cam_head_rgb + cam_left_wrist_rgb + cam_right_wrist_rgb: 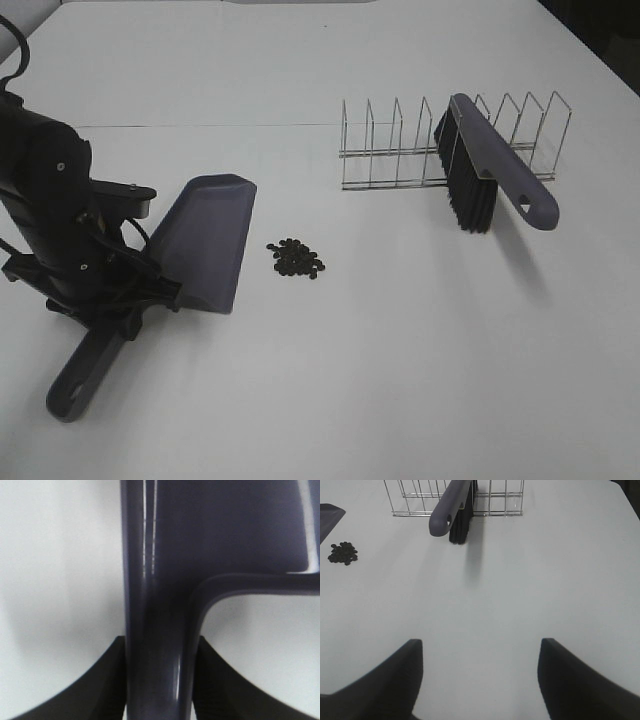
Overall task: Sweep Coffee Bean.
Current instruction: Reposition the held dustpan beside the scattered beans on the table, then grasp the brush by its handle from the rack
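Exterior high view: left gripper (135, 298) is clamped on the handle of the grey-purple dustpan (205, 240), which lies flat near the table's (400, 380) left edge. The coffee bean (296, 258) cluster sits on the bare tabletop near the pan's right side, not touching it, left of table centre. A brush (495, 170) rests in the wire rack (390, 150) toward the far right corner, and in the right wrist view the right gripper (480, 680) hangs part open with nothing between its fingers.
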`<action>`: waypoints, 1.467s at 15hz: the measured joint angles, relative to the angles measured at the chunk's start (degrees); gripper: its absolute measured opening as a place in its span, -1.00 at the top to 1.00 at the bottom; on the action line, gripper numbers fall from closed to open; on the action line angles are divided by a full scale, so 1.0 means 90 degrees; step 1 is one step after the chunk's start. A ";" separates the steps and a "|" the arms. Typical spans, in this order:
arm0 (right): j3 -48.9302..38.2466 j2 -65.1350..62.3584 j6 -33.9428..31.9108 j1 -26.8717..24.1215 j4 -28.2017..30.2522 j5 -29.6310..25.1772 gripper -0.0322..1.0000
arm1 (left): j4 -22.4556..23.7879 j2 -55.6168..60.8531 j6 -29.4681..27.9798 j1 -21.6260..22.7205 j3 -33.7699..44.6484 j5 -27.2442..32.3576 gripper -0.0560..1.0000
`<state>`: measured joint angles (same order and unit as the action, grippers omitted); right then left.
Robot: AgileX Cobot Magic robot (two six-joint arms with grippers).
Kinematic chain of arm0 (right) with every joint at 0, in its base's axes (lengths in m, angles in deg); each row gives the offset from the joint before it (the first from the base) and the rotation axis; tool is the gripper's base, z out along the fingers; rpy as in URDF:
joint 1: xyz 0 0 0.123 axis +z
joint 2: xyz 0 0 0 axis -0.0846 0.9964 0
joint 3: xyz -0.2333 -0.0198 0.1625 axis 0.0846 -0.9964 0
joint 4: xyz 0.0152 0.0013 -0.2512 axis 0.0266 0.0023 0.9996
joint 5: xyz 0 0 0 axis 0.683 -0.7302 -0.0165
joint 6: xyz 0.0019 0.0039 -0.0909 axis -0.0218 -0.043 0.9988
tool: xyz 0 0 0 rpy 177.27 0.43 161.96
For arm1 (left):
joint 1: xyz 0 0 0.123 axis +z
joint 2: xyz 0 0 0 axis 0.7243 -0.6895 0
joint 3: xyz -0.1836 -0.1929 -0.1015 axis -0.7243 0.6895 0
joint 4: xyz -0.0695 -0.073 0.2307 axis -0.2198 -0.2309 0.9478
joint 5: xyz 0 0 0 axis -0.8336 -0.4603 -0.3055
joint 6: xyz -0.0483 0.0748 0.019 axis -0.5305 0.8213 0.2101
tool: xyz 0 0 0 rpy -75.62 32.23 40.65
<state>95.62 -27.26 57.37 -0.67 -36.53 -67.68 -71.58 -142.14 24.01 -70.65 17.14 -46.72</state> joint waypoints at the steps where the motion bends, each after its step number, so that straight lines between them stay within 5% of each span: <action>1: 0.0000 0.0000 0.0000 0.0000 0.0000 0.0000 -0.17 | 0.0000 0.0000 0.0000 0.0000 0.0000 -0.0013 0.30; 8: 0.0070 0.0592 -0.0146 0.0000 -0.0025 -0.0006 -0.18 | 0.0013 -0.0006 0.0000 0.0000 0.0000 -0.0064 0.30; 9: 0.0134 0.0821 -0.0280 0.0000 -0.0051 -0.0006 -0.25 | 0.0013 -0.0006 0.0000 0.0000 0.0000 -0.0064 0.30; 10: 0.0522 0.1827 -0.0535 0.0000 -0.0255 -0.0070 -0.72 | 0.0013 -0.0006 0.0000 0.0000 0.0000 -0.0064 0.30; 12: 0.0993 0.2871 -0.0490 0.0000 -0.0312 -0.0070 -0.92 | 0.0013 -0.0006 0.0000 0.0000 0.0000 -0.0064 0.30; 22: 0.3559 0.7881 -0.0166 0.0000 -0.0286 0.0414 -0.92 | -0.0064 -0.0006 0.0000 0.0000 -0.0006 -0.0045 0.30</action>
<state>127.65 43.67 55.88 -0.67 -39.11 -63.96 -72.15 -142.20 24.01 -70.65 17.09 -47.12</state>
